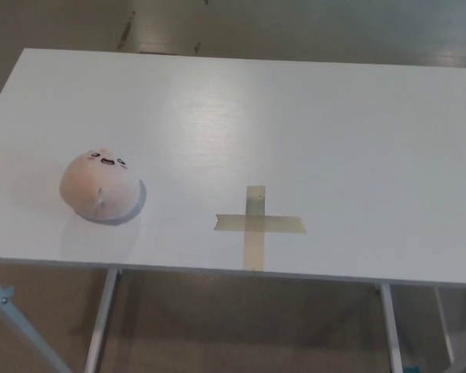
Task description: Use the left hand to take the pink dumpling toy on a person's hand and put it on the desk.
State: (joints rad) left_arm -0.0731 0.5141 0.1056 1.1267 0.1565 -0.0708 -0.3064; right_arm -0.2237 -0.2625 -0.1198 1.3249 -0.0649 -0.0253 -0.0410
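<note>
Though we look down over the whole white desk (311,124), we see neither robot hand, left or right, so we cannot tell whether their fingers are spread or pressed together. We note the pink dumpling toy (99,186) sitting on the desk near its front-left corner, its small face turned up and away from us, with nothing touching it. To its right, well apart, we record a cross of tape (256,224) stuck flat near the front edge, and metal legs (101,322) below.
</note>
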